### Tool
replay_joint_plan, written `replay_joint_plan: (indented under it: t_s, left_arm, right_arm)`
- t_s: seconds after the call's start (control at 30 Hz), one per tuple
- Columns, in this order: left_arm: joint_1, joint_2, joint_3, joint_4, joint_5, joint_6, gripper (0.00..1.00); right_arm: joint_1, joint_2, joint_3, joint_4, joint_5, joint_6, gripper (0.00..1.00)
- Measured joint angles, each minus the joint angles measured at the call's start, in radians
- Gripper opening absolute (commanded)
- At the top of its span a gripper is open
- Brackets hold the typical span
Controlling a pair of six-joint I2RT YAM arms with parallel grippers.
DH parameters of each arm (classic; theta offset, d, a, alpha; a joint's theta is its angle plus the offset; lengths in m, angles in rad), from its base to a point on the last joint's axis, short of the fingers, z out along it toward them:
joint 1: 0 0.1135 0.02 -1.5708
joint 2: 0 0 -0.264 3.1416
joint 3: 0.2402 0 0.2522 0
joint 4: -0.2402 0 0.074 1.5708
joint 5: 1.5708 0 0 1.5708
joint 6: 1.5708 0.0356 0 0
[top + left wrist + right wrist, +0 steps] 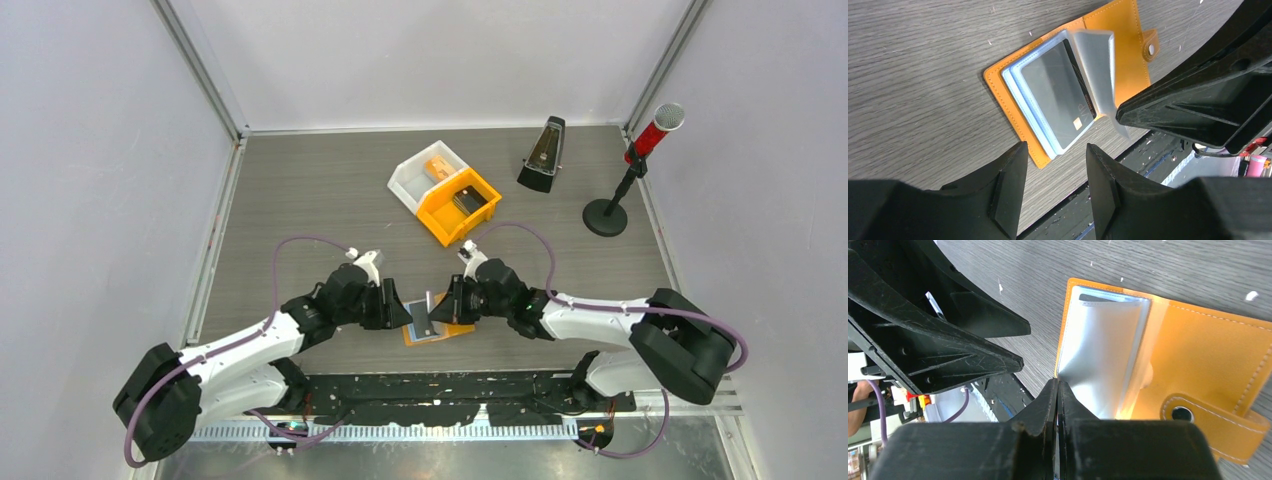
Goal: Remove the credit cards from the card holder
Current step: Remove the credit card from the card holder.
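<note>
The orange card holder (455,330) (1118,30) (1198,355) lies open on the table near the front edge. Its pale blue and clear sleeves are fanned out. A dark credit card (1058,95) sits inside the top flat sleeve. My right gripper (1058,382) (447,305) is shut on the edge of one clear sleeve (1098,355) (1095,65), holding it up off the stack. My left gripper (1055,150) (405,312) is open, just off the holder's near corner, with nothing between its fingers.
Behind the holder stand an orange bin (458,205) with a dark item in it and a white bin (405,185) with an orange item. A metronome (543,155) and a microphone stand (605,215) are at the back right. The table's front edge lies just beneath both grippers.
</note>
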Motion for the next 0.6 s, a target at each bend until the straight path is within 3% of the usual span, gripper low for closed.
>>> replay_joint_plan:
  t_s: [0.13, 0.27, 0.4, 0.6]
  left_arm:
    - [0.000, 0.004, 0.000, -0.003, 0.000, 0.000, 0.47]
    - [0.000, 0.017, 0.005, -0.006, 0.002, 0.000, 0.46]
    - [0.000, 0.032, 0.015, -0.006, 0.005, -0.001, 0.46]
    - [0.000, 0.075, 0.023, 0.005, 0.034, -0.009, 0.43]
  right_arm:
    - [-0.001, -0.068, -0.002, -0.089, 0.052, -0.023, 0.08]
    - [-0.001, -0.159, -0.002, -0.221, 0.140, -0.051, 0.22]
    - [-0.001, -0.241, 0.005, -0.383, 0.251, -0.067, 0.31]
    - [-0.002, -0.348, 0.080, -0.590, 0.338, -0.106, 0.30]
